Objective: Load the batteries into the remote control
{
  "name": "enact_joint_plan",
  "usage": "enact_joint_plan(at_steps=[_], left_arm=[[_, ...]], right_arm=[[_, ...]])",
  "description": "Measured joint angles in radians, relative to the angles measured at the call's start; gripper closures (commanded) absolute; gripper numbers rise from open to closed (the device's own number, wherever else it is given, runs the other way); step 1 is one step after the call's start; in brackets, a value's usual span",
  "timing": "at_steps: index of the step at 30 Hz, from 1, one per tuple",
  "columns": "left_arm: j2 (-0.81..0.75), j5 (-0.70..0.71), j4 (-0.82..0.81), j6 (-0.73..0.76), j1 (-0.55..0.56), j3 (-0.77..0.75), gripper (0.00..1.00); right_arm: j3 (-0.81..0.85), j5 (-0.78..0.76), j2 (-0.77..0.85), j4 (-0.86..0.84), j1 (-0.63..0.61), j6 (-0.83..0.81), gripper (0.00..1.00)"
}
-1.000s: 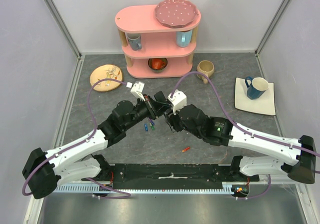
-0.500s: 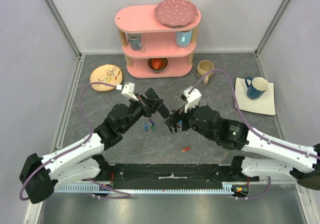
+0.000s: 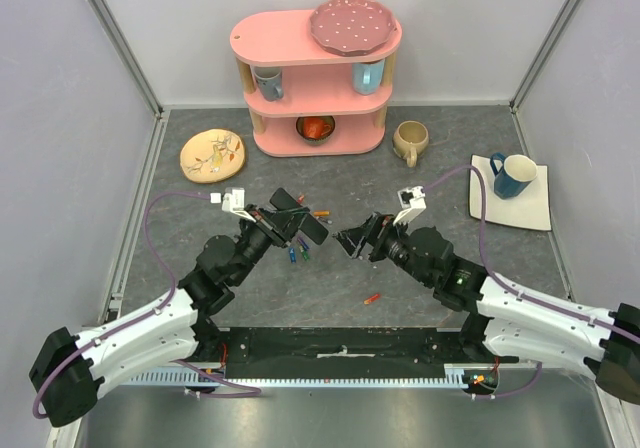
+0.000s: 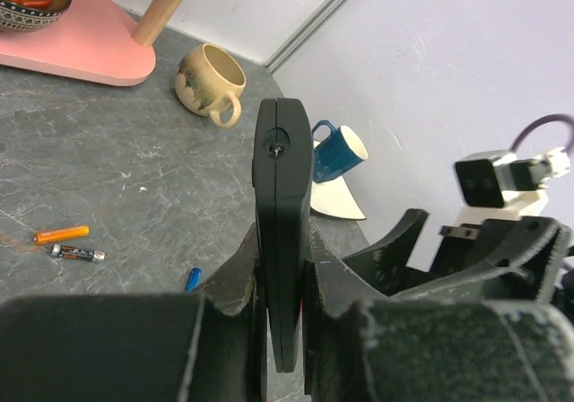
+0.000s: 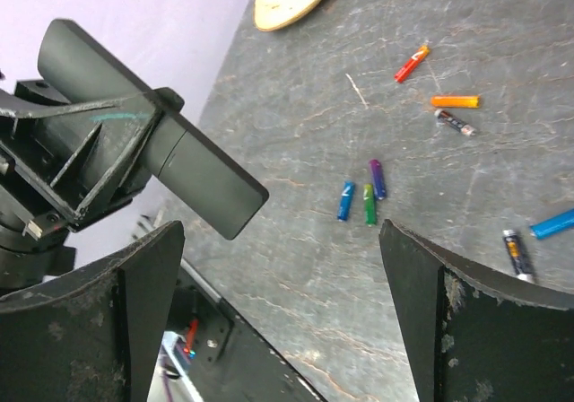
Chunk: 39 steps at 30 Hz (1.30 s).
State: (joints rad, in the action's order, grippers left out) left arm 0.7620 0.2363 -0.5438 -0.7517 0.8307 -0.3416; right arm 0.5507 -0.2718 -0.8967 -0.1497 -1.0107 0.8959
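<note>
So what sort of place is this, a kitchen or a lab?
Probably a robot test cell, not a home: left arm and right arm bolted to a walled-in grey table, staged pink shelf, loose batteries.

Black remote control, blue, green, purple and orange batteries, white-dotted pink plate.

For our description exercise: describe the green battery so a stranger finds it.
In front of the pink shelf, on the grey table, lies the green battery. It sits between a blue battery and a purple battery, the only green one there.
</note>
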Motion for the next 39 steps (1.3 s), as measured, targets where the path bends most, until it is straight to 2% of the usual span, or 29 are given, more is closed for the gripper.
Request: enact_joint_plan(at_steps=[4,12,39], left_arm=[[-0.002,-0.002,-0.025,-0.004,0.000,0.003,0.98],[0.010,-0.002,-0.078,-0.038,0.000,0.003,0.98],[0.016,-0.036,-0.087,-0.062,0.000,0.003,0.98]], right_arm=[[-0.089,0.077,-0.010,-0.168,0.045,0.097,0.02],[-0.098,0.183,-0.097,-0.386,0.047,0.180,0.03],[-0.087,0.204,-0.226,-0.484,0.047,0.179,0.19]])
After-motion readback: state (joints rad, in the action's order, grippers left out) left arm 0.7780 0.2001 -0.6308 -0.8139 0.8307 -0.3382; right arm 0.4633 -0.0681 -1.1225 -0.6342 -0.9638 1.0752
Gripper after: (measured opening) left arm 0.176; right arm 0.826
